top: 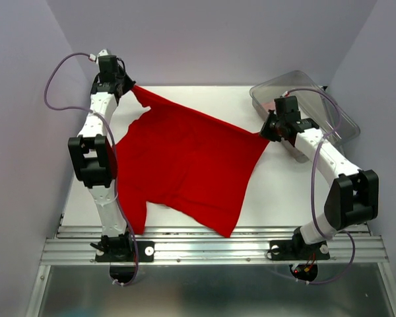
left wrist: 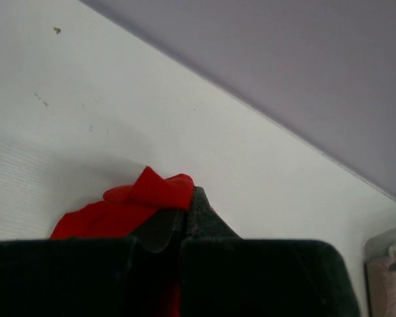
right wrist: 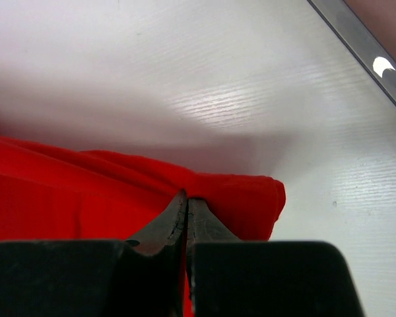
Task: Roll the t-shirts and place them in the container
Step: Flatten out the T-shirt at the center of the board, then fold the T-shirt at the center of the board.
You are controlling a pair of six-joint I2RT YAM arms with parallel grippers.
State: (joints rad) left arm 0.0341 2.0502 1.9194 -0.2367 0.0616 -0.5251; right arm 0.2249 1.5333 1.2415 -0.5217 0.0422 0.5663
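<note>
My left gripper (top: 123, 87) sits in the upper left of the overhead frame, its jaws pinched tight on a corner of the red t-shirt (top: 185, 158). On its wrist camera I see both fingers pressed together, with a small tuft of red cloth poking out past the tips. My right gripper (top: 266, 131) is right of centre in the overhead frame and is likewise clamped on the shirt's opposite edge. Its wrist view shows the fingers closed, with a fold of red fabric bunched around them.

Between the two grips the shirt's upper edge runs taut, slanting from upper left down to the right. The rest of the cloth spreads over the white table (top: 284, 191), and its lowest point reaches the metal rail (top: 211, 251) near the bottom of the frame. I cannot tell how much of it lies flat.

A clear plastic tub (top: 277, 84) stands in the upper right, just behind the right gripper.
</note>
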